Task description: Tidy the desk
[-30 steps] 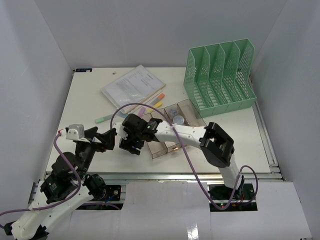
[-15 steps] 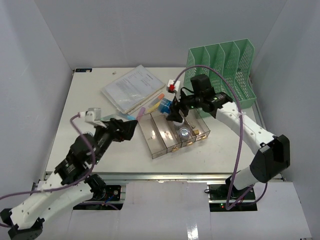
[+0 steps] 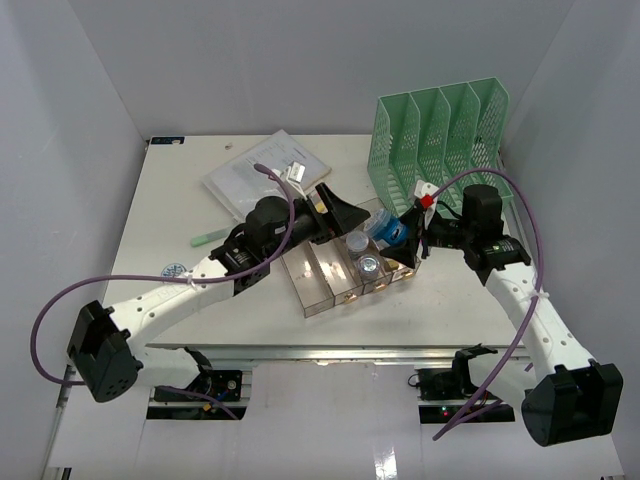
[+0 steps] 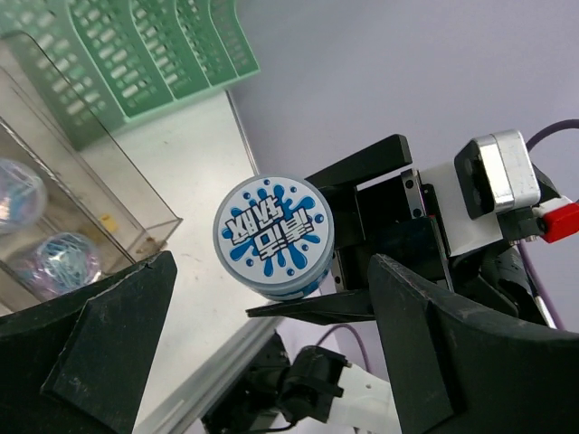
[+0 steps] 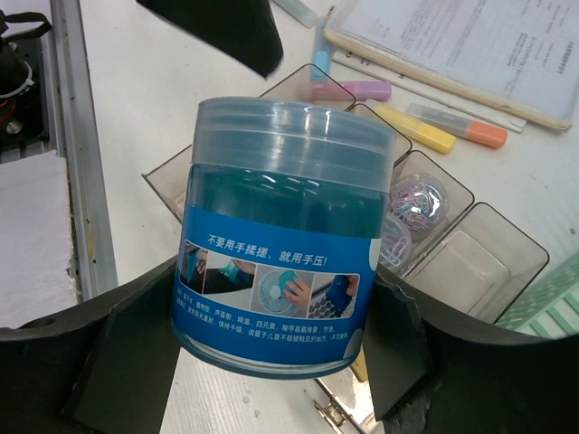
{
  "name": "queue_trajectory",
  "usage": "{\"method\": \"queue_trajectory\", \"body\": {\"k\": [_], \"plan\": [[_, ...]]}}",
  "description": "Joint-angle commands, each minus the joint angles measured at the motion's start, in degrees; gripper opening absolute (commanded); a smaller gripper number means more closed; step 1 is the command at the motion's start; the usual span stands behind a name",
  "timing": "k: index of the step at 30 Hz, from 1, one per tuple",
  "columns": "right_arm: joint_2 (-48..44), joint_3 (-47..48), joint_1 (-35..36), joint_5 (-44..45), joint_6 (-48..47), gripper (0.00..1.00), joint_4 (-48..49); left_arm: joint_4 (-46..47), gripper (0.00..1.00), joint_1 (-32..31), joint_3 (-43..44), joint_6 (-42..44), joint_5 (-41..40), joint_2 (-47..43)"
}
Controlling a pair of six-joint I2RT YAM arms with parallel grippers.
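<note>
The white desk (image 3: 170, 210) carries a clear four-compartment tray (image 3: 318, 272). My right gripper (image 3: 404, 238) is shut on a blue plastic jar (image 3: 388, 228) and holds it above the tray's right end. In the right wrist view the jar (image 5: 276, 235) fills the space between my fingers (image 5: 118, 362), with the tray (image 5: 470, 253) below. In the left wrist view the jar's white-and-blue lid (image 4: 274, 235) faces the camera. My left gripper (image 3: 343, 214) is open and empty just left of the jar, its fingers (image 4: 99, 334) wide apart.
A mint-green mesh file rack (image 3: 440, 140) stands at the back right. Papers (image 3: 262, 178) lie at the back centre. Highlighter pens (image 5: 418, 129) lie beside the tray. Paper-clip tubs (image 5: 418, 199) sit in the tray. A green marker (image 3: 210, 237) and a round lid (image 3: 175, 270) lie left.
</note>
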Motion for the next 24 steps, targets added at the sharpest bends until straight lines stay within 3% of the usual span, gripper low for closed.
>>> {"method": "queue_trajectory", "body": {"k": [1, 24], "plan": [[-0.65, -0.29, -0.37, -4.87, 1.40, 0.08, 6.82, 7.17, 0.98, 0.24, 0.71, -8.24, 6.26, 2.57], [-0.42, -3.87, -0.28, -3.66, 3.65, 0.08, 12.70, 11.39, 0.96, 0.24, 3.04, -14.41, 13.77, 11.87]]}}
